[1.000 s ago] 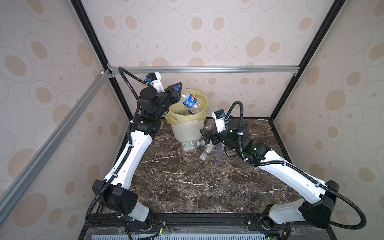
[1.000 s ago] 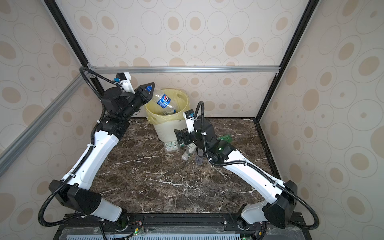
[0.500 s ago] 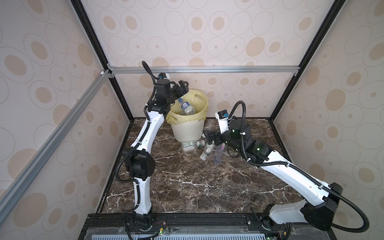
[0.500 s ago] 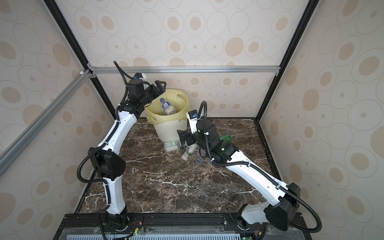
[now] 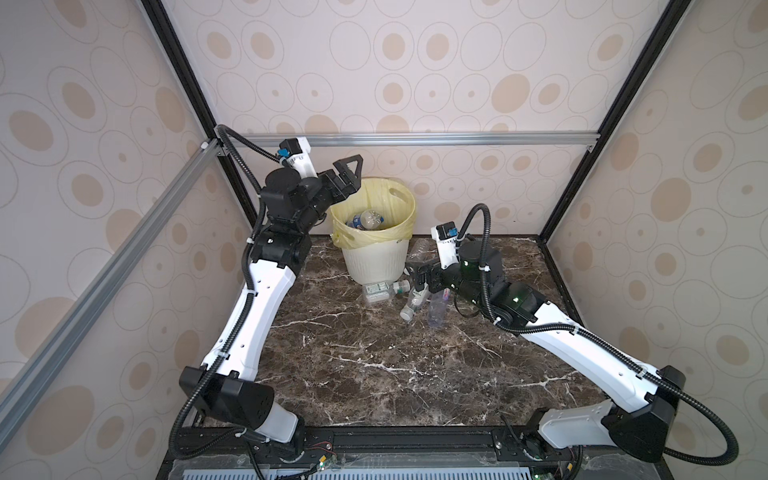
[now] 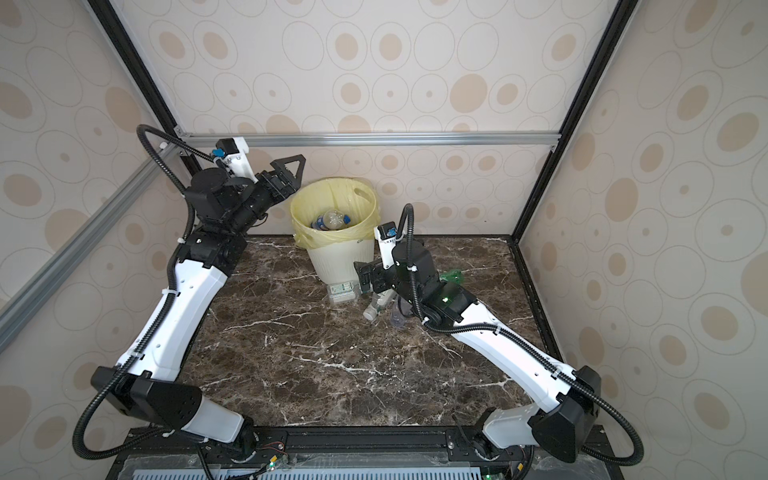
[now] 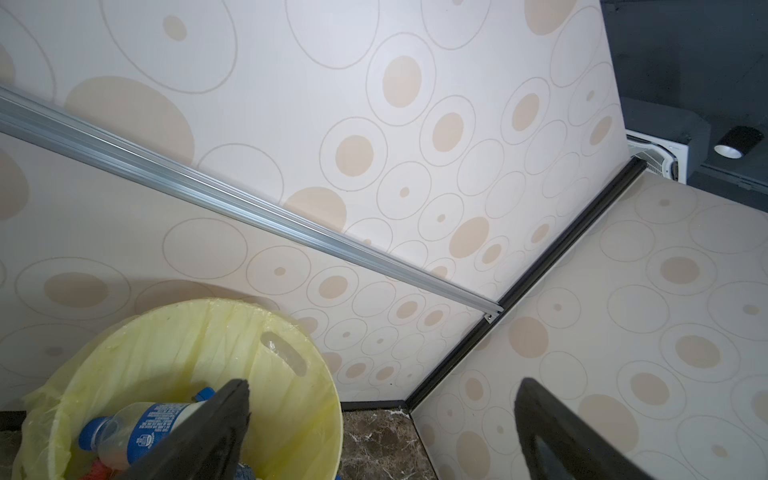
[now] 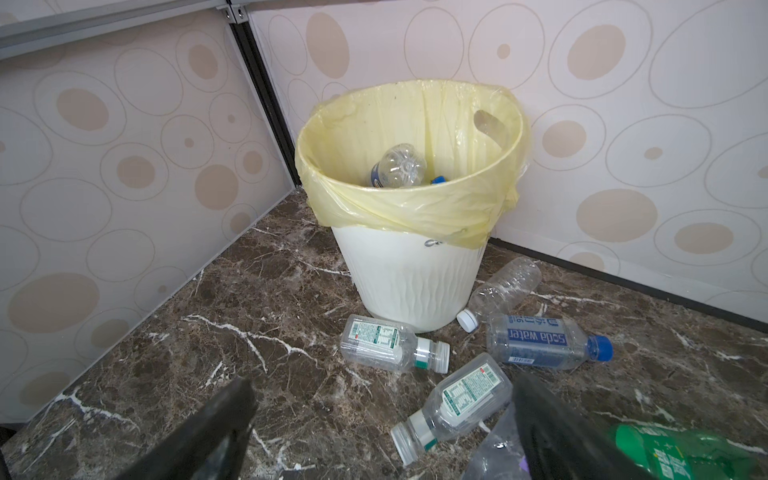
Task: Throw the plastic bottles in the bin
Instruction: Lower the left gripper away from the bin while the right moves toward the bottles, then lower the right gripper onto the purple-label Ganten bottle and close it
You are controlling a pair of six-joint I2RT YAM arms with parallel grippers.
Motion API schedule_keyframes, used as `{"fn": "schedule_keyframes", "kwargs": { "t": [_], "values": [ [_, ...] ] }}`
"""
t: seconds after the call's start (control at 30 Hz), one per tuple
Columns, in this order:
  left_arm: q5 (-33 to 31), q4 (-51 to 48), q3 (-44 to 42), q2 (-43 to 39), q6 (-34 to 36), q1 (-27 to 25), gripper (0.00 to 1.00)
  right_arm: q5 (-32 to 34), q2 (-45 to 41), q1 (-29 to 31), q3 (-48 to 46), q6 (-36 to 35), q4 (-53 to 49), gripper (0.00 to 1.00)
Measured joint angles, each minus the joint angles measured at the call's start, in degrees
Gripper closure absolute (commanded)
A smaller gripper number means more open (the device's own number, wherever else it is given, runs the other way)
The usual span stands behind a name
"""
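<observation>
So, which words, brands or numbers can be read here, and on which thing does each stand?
"soda water": on the blue label of the blue-capped bottle lying near the bin.
Characters beside it on that label: too unclear to read.
Fine print on the two white-capped bottles: too small.
White print on the bottle in the bin: too small.
Marks on the green bottle: blurred.

Robotics lab test cell

Wallpapered panels [image 5: 415,83] with beige ovals sit in a frame of black posts [image 5: 185,70] and silver aluminium rails [image 5: 415,139]; a marble-patterned tabletop [image 5: 374,365] fills the floor; a left robot arm [image 5: 259,311] and a right robot arm [image 5: 582,345] stand on a black base rail [image 5: 415,442] at the near edge; past the panels' top, a ceiling air-conditioning vent [image 7: 656,160] and a downlight [image 7: 737,143].
</observation>
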Motion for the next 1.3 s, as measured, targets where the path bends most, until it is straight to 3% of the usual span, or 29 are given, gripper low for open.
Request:
{"fn": "schedule_keyframes", "kwargs": {
  "t": [0.33,0.67,0.93,1.3],
  "values": [
    [2.34,5.51,-21.90,-5.27,-1.84,-2.56,0.01,5.33,-0.02,-0.94,-6.21,4.55,-3.52,0.00],
    [3.02,9.99,-35.76,-10.45,-2.40,-9.27,0.01,4.61,1.16,-7.98,-14.47,12.79,-6.93,0.00],
    [3.10,12.63,-45.97,-8.70,-4.37,-13.64,0.01,1.99,9.29,-9.46,-16.68,15.04,-6.60,0.00],
    [3.80,16.13,-53.31,-5.75,-8.17,-14.95,0.01,-0.72,20.57,-11.21,-17.07,17.27,-4.50,0.06]
  ]
}}
